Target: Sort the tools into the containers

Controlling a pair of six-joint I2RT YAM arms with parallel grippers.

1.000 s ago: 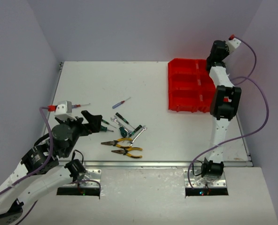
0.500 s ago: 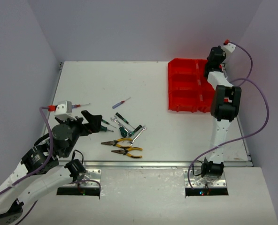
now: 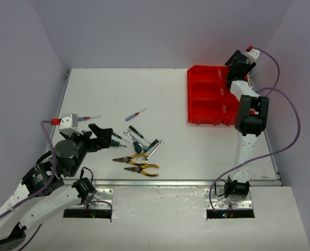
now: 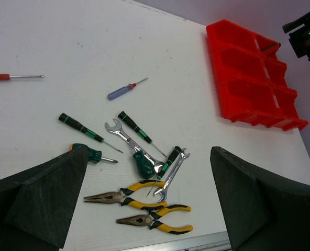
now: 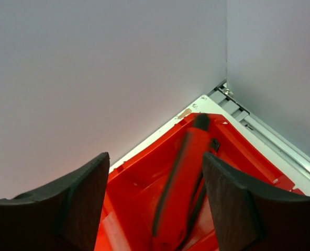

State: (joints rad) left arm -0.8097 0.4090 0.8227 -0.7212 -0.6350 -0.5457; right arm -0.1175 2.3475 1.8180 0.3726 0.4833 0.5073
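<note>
The right claw point(image 5: 154, 162) hangs over the far right corner of the red tray point(image 3: 202, 119) with its fingers apart and nothing between them: it looks released. Below it a red and black knife point(image 5: 181, 172) is still falling into the far compartment. Because it is not yet at rest, a finger brushing it on the way out could tip it over the divider, and a knock on the wall could shove the tray across the table point(image 3: 160, 99)

The left claw point(image 3: 105, 137) is spread wide and empty, near the left side of the heap of tools. That heap is the bigger worry. A wrench point(image 4: 170, 175) crosses a green screwdriver point(image 4: 143, 162) and touches the yellow pliers point(image 4: 131, 197), so closing on one would probably drag or lift its neighbours, and two tools could end up in one compartment. The second pliers point(image 4: 155, 222) lie flat near the table's edge, where a poor pinch might push them off. The thin blue screwdriver point(image 4: 124, 90) could roll away from the fingers
</note>
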